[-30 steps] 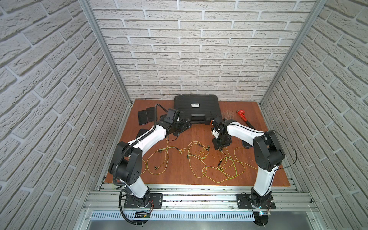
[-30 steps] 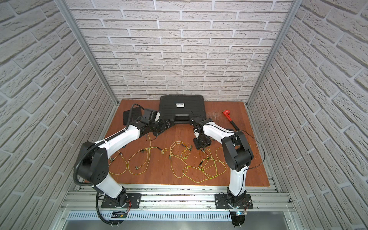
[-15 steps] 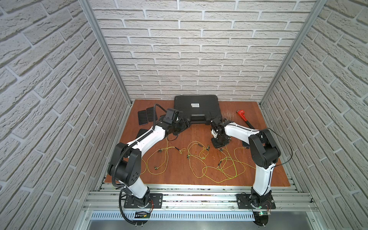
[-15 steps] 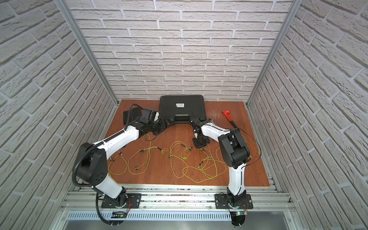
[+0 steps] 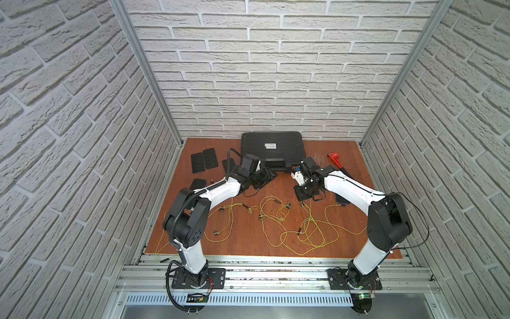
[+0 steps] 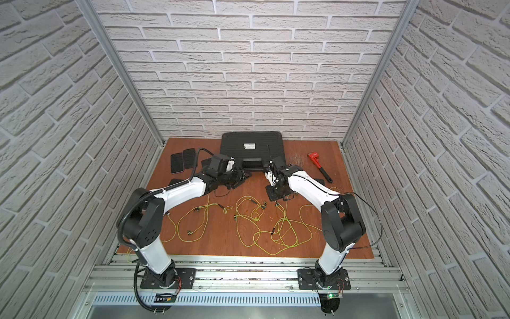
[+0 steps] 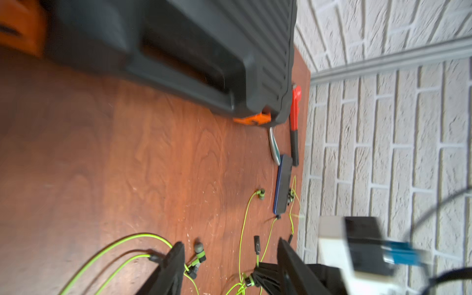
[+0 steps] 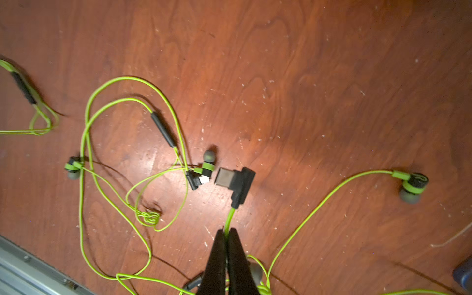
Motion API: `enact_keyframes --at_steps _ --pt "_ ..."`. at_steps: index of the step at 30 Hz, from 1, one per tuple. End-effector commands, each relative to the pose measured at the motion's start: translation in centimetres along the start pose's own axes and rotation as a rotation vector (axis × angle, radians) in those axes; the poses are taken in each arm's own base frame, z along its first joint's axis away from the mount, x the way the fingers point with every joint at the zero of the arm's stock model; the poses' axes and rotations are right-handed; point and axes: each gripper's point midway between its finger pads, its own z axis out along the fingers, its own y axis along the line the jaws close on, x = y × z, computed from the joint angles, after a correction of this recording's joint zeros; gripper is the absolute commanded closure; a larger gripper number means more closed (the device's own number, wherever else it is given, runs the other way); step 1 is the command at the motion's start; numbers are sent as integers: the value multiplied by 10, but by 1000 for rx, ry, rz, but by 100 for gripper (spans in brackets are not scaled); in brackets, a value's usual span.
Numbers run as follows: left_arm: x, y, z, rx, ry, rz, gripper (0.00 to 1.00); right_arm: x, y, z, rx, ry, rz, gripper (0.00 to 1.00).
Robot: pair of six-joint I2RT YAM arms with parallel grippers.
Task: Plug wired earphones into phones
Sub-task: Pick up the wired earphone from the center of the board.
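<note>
Pinching an earphone cord (image 8: pixel 230 217), the right gripper (image 8: pixel 226 231) hides its continuation.

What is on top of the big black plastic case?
A small white label sits on the big black plastic case. Its inside is hidden by the closed lid.

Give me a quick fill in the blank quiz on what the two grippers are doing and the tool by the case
1. The right gripper is shut on a yellow-green cord, just behind its ____.
2. The left gripper has its jaws ____.
3. The wrench beside the black case has a ____ head.

Missing words: plug; open; red.
</note>
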Motion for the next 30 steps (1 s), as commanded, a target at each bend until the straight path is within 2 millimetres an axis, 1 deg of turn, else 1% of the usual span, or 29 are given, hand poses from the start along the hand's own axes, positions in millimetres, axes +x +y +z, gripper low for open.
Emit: enact_keyframes --at_steps 1,8,19,23,30 --pt "5 -28 12 130 37 -25 44 -10 21 -5 -87 -65 -6 94" --pt "22 -35 30 134 94 -40 47 -21 24 -4 -57 -102 -10 94" --pt "32 -34 37 120 136 -69 61 -30 15 -1 -3 -134 0 94" --pt "36 -34 40 112 153 -67 63 -34 16 -2 -7 -152 -2 94" --pt "40 -34 45 116 168 -57 69 -34 19 3 -26 -141 -5 94"
